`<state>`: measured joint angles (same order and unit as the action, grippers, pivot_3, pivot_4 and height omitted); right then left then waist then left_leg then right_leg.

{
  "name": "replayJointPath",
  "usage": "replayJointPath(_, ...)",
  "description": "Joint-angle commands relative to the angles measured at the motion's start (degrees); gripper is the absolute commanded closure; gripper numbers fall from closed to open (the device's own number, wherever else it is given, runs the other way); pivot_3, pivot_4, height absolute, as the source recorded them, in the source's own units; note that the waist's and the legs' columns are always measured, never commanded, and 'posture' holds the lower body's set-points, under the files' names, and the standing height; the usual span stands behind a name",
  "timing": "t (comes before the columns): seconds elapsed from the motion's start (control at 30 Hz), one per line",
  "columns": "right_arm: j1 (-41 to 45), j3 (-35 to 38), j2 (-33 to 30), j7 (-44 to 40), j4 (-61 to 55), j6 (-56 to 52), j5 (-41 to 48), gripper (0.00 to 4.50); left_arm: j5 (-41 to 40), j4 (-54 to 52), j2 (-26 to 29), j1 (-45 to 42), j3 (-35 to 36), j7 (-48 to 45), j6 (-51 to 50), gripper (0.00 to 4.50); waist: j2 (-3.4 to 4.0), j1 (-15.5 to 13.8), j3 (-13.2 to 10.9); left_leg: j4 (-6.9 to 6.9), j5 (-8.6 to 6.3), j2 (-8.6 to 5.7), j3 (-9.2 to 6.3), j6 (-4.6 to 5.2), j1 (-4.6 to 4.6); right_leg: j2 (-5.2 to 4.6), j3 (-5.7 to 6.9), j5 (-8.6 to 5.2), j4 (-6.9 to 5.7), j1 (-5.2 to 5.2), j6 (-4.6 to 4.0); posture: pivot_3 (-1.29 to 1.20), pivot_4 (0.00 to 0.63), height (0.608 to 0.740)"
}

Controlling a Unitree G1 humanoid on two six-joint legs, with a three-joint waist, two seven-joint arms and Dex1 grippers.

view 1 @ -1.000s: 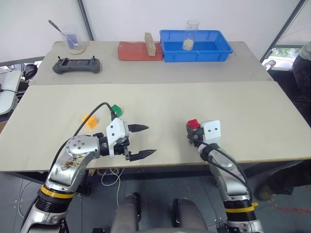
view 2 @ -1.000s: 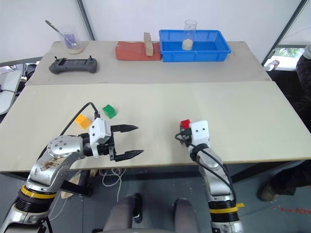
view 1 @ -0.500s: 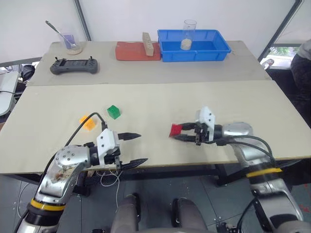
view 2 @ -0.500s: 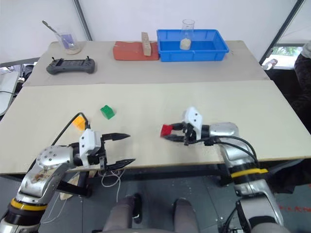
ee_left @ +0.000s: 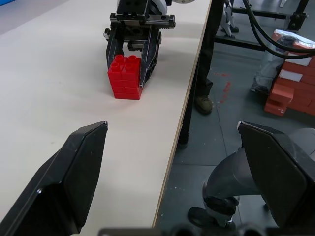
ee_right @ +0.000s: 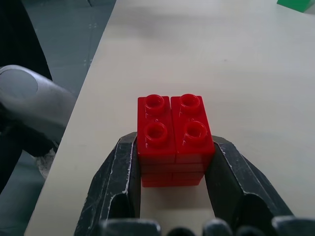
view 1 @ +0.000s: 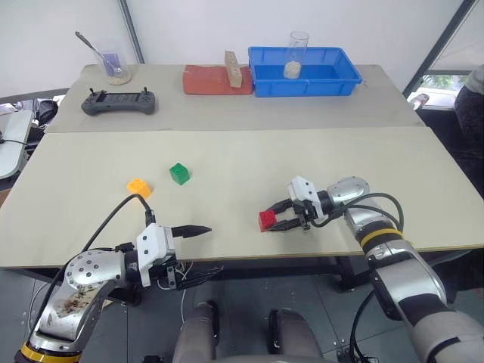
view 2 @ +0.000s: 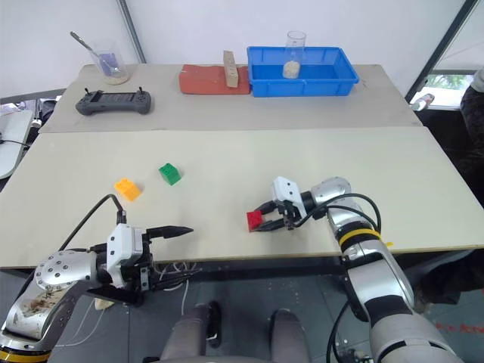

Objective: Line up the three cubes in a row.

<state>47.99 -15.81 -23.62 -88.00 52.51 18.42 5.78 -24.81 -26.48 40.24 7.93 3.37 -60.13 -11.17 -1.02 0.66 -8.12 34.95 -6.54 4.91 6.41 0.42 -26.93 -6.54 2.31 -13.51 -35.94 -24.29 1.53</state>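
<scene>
The red cube (view 1: 266, 220) stands upright on the table near the front edge, right of centre. My right gripper (view 1: 274, 221) reaches in from the right, pointing left, and is shut on its two sides; the fingers (ee_right: 123, 167) press against the red cube (ee_right: 174, 132). The green cube (view 1: 179, 173) and the orange-yellow cube (view 1: 138, 186) sit apart at the left middle of the table. My left gripper (view 1: 212, 249) hangs open at the table's front edge, left of the red cube (ee_left: 125, 76), holding nothing.
On the back table stand a blue tray (view 1: 265, 85) with a glass beaker (view 1: 299, 53), a flat red slab (view 1: 208, 80) bearing a wooden block (view 1: 233, 69), a black controller (view 1: 119, 101) and a cup with a spoon (view 1: 115, 66).
My right gripper turned from upright to level and carried the red cube leftward down onto the table. My left gripper drew back toward the front edge, still open.
</scene>
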Motion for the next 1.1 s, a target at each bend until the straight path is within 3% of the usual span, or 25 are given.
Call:
replayJointPath(0.03, 1.32, 1.17, 0.01, -1.75, 2.0, 1.48, -0.31, 1.34, -0.99, -1.62, 0.34, 0.75, 1.32, 0.08, 1.29, 0.0, 0.0, -0.01, 0.0, -0.01, 0.0, 0.0, 0.0, 0.0, 0.0, 0.0, 0.0, 0.0, 0.0, 0.0, 0.0, 0.0, 0.15, 0.74)
replayJointPath(0.17, 0.9, 2.82, -2.16, -3.07, 0.09, 0.12, 0.7, 0.02, -0.42, -0.69, -0.6, 1.14, 1.26, 0.69, 2.71, 0.0, 0.01, 0.01, -0.01, -0.02, 0.0, 0.0, 0.04, -0.01, -0.03, -0.03, -0.01, 0.01, -0.03, 0.02, -0.02, 0.0, 0.15, 0.74)
replayJointPath(0.33, -4.23, 5.25, -6.46, -2.48, -13.94, -7.72, 4.69, 0.02, 2.11, 4.99, -5.6, -2.12, 2.92, 9.66, 2.56, 0.0, 0.05, -0.3, -0.03, 0.0, 0.0, 0.0, 0.02, -0.01, 0.01, -0.04, 0.0, 0.0, -0.05, -0.02, -0.02, 0.0, 0.15, 0.74)
replayJointPath(0.53, -16.43, 10.15, -9.74, 12.39, -52.0, -33.92, 13.15, 0.02, 10.19, 9.36, -17.31, -5.9, 3.81, 30.17, 0.82, 0.0, 0.04, -0.85, -0.03, 0.06, 0.01, 0.0, 0.0, 0.0, -0.03, -0.05, -0.03, 0.19, -0.17, 0.09, 0.29, 0.0, 0.15, 0.74)
replayJointPath(0.67, -20.13, 12.98, -9.8, 23.15, -70.72, -50.3, 20.22, 0.02, 17.29, 12.81, -23.0, -8.24, 2.58, 40.54, 2.49, 0.0, 0.04, -1.23, -0.03, 0.06, 0.0, -0.01, -0.05, 0.0, -0.03, -0.03, -0.04, 0.18, -0.18, 0.05, 0.26, 0.0, 0.15, 0.74)
replayJointPath(0.8, -21.41, 14.23, -9.89, 28.81, -76.49, -55.8, 22.93, 0.02, 21.37, 17.54, -26.62, -12.19, 2.1, 47.18, 3.36, 0.0, -0.03, -1.94, -0.01, 0.08, -0.01, -0.03, -0.11, -0.02, -0.01, -0.05, 0.06, 0.01, -0.04, -0.01, 0.01, 0.0, 0.15, 0.74)
replayJointPath(1.1, -21.48, 14.07, -11.4, 32.37, -76.54, -55.76, 22.89, 0.02, 24.68, 27.01, -33.16, -18.48, -0.79, 54.39, 4.95, 0.0, -0.1, -2.2, -0.01, 0.26, 0.01, -0.09, -0.08, 0.01, -0.32, -0.08, 0.04, 0.2, 0.05, 0.05, 0.12, 0.0, 0.15, 0.74)
